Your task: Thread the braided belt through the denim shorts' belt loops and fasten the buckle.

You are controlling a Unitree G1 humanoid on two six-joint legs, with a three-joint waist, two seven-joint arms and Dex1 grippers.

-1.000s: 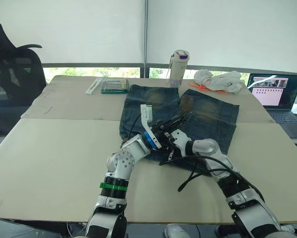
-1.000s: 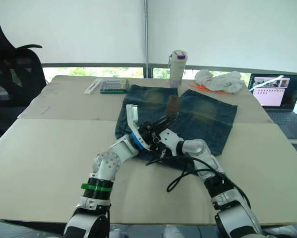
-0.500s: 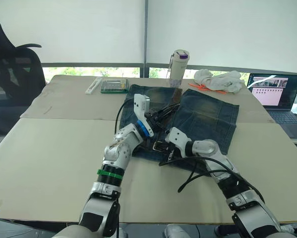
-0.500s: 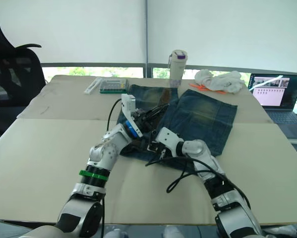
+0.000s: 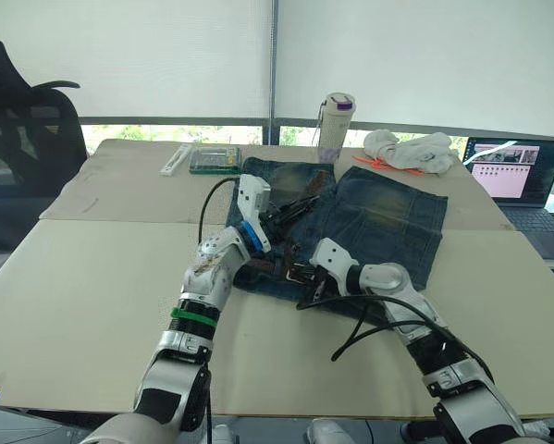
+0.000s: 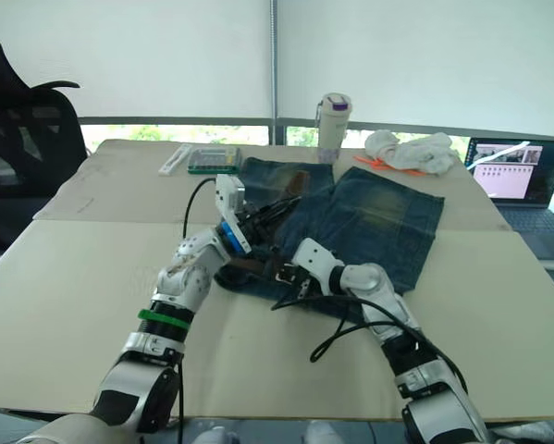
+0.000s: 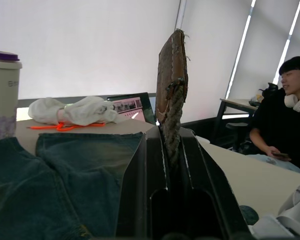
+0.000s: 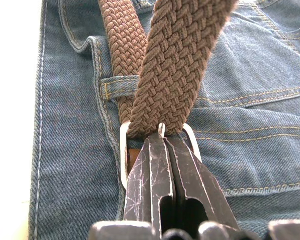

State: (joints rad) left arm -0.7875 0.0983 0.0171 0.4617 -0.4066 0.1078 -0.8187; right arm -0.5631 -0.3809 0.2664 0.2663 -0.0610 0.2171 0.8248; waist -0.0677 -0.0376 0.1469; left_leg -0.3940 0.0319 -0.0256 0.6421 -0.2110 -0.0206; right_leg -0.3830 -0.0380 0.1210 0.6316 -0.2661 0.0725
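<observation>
The denim shorts (image 5: 387,217) lie flat on the table, waistband toward me. My right gripper (image 8: 162,137) is shut on the pale metal buckle (image 8: 123,150) at the waistband, fingers pressed together at its prong. One strand of the braided belt (image 8: 182,55) runs out of the buckle; the other passes under a belt loop (image 8: 113,83). My left gripper (image 5: 286,211) hovers above the shorts' left leg, shut on the belt's free end (image 7: 171,75), whose leather tip sticks up past the fingers. The belt stretches from there down to the buckle (image 5: 301,274).
A lidded cup (image 5: 334,127), a white cloth (image 5: 408,150) and an open laptop (image 5: 510,176) stand along the far and right side. A green box (image 5: 213,160) lies at the back left. A black cable (image 5: 378,328) trails off my right arm. A person (image 7: 285,125) sits beyond the table.
My left gripper has drawn the belt's end away from the buckle, farther off and to the left, lengthening the strand. The right gripper has stayed at the buckle.
</observation>
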